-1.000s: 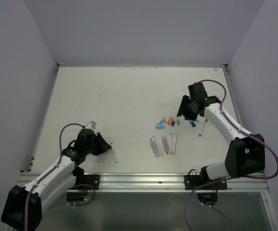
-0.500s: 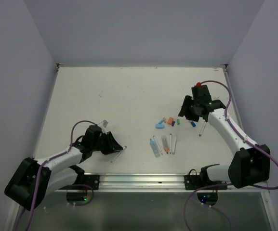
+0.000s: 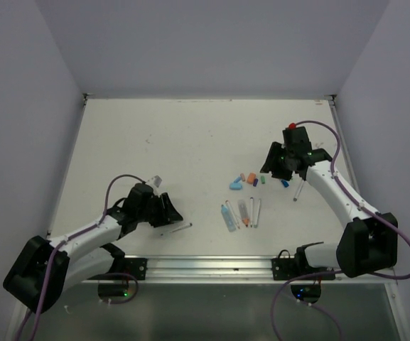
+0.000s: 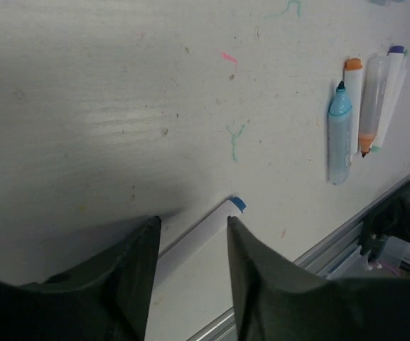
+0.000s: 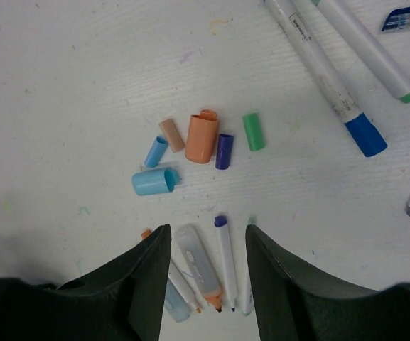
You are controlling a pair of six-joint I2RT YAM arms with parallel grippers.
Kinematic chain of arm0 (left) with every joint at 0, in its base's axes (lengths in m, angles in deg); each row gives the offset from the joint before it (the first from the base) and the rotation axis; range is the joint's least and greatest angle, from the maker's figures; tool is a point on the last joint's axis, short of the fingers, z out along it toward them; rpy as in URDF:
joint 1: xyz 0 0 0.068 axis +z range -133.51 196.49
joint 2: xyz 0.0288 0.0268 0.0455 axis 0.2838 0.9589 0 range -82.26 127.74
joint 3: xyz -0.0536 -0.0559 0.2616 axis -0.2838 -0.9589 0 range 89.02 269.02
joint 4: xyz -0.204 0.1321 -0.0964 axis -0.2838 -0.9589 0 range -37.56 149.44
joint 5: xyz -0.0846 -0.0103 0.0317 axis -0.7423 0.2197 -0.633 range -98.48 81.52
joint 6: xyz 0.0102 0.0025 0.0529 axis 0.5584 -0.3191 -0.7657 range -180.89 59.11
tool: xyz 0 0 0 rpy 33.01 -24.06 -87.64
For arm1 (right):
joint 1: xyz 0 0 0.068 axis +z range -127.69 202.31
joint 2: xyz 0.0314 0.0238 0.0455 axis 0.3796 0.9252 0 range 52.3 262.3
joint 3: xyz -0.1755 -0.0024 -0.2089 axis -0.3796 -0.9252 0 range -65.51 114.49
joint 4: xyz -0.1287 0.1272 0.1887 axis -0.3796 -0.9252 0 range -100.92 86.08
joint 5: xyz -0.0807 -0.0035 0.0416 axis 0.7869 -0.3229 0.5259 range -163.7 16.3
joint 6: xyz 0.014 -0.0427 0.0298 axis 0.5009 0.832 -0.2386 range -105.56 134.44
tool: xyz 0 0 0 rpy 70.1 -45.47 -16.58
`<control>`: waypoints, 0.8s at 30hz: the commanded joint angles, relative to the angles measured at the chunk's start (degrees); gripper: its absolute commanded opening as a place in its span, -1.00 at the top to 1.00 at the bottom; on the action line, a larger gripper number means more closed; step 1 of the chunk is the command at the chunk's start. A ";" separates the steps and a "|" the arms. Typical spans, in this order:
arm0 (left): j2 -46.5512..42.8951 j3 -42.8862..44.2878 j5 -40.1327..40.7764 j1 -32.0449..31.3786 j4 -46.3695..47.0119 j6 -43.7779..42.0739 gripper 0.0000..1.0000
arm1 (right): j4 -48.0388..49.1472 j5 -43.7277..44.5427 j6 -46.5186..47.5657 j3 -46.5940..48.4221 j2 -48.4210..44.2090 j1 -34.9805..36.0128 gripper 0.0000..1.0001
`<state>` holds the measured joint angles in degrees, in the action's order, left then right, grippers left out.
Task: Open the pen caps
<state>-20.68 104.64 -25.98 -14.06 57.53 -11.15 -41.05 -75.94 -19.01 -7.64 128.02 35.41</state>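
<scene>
arms (image 3: 84,243): white links, black joints | cables (image 3: 123,177): purple, looping behind fingers | fingers (image 4: 130,284): matte black, tapered | red knob (image 3: 292,126) behind right fingers | green LEDs (image 3: 125,293) at bases

Your left gripper (image 4: 190,226) sits low over the table (image 4: 105,106) with its dark fingers (image 4: 137,273) spread apart. A white pen (image 4: 199,234) with a blue tip lies slantwise between them on the table. To the upper right, a light blue marker (image 4: 340,138) lies beside three slimmer pens (image 4: 373,96) with orange and purple ends. A metal rail (image 4: 332,250) crosses the lower right corner.
</scene>
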 commanded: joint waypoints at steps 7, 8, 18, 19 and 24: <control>-2.96 -0.85 7.13 -0.30 -10.66 -1.22 -0.19 | 3.73 -4.44 -0.30 -0.82 -1.54 -0.18 0.00; -2.70 -1.37 6.43 -0.30 -10.05 -0.78 -0.22 | 3.73 -4.44 -0.12 -1.00 -1.80 -0.18 -0.01; -1.82 -3.75 4.14 -2.93 -9.25 2.99 -0.27 | 3.37 -5.67 0.14 -1.09 -7.08 -0.10 -0.01; -1.90 -4.19 4.22 -3.20 -9.60 4.04 -0.29 | 3.46 -5.93 0.05 -0.91 -7.25 -0.18 0.00; -1.91 -4.37 5.80 -6.97 -11.26 9.23 -0.30 | 3.46 -7.16 0.32 -0.91 -7.78 -0.10 -0.01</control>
<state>-24.46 103.48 -22.55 -18.41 56.55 -5.08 -38.60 -80.91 -18.99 -9.00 121.25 35.41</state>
